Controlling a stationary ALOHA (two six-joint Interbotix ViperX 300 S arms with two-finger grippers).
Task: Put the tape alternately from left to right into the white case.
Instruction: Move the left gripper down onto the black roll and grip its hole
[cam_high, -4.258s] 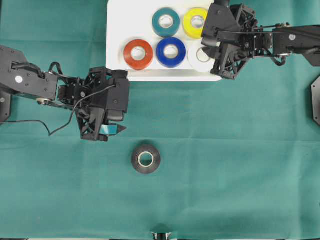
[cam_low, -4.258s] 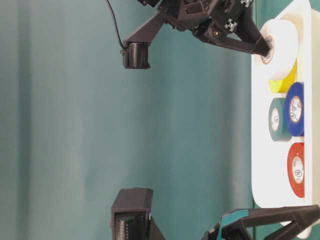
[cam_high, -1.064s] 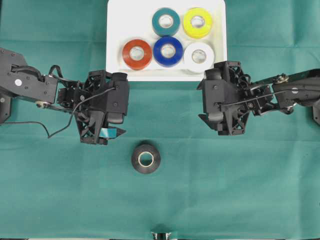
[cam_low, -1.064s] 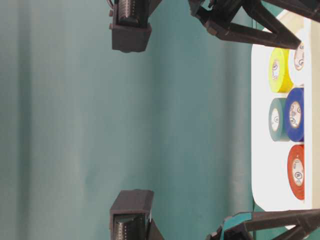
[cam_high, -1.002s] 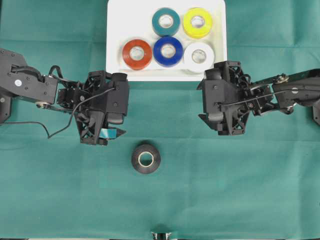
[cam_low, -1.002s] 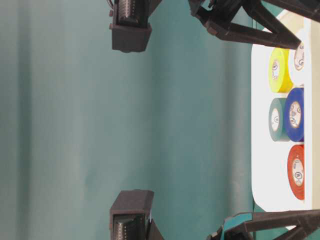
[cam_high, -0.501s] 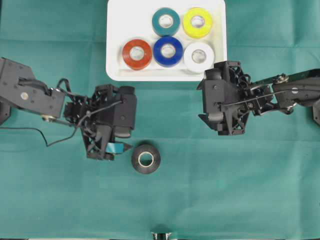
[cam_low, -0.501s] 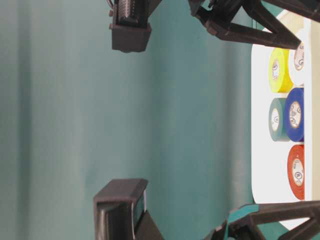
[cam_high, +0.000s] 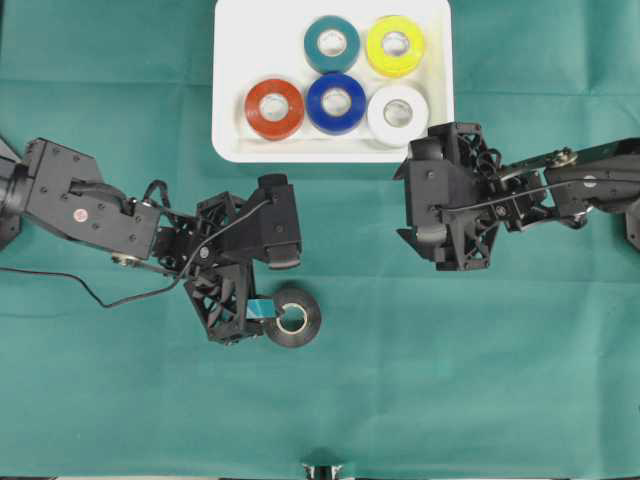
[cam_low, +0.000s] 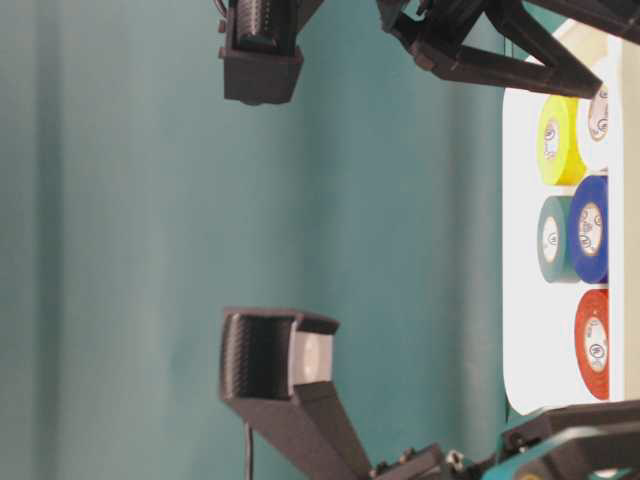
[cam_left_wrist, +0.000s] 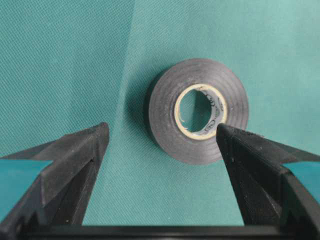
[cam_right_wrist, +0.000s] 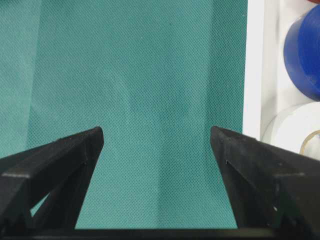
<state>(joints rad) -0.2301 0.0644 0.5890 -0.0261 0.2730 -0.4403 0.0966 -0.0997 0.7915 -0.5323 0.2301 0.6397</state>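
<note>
Five rolls of tape already lie flat in the white case (cam_high: 232, 60), cores facing up: the teal roll (cam_high: 332, 43) and the yellow roll (cam_high: 395, 45) in the far row, the orange-red roll (cam_high: 276, 108), the blue roll (cam_high: 337, 103) and the white roll (cam_high: 398, 113) in the near row. Each is a short, thick ring of glossy vinyl around a pale cardboard core, and neighbours in each row sit just beside one another. The case is a shallow white tray with rounded corners and a raised rim, standing at the far edge of the green cloth (cam_high: 480, 380).

One roll is outside it: the black roll (cam_high: 293, 317), lying flat on the cloth near the middle of the table, well apart from the case. In the left wrist view (cam_left_wrist: 197, 117) it shows a matte charcoal band, a cream core with faint printing inside, and green cloth visible through the hole.

The left gripper (cam_high: 250, 320) hangs just beside this roll with its jaws spread wide and nothing between them; from the wrist camera the roll lies beyond the fingertips, nearer the right-hand finger (cam_left_wrist: 250, 165).

The right gripper (cam_high: 450, 262) hovers over bare cloth just in front of the case's near right corner, jaws likewise parted and empty.
</note>
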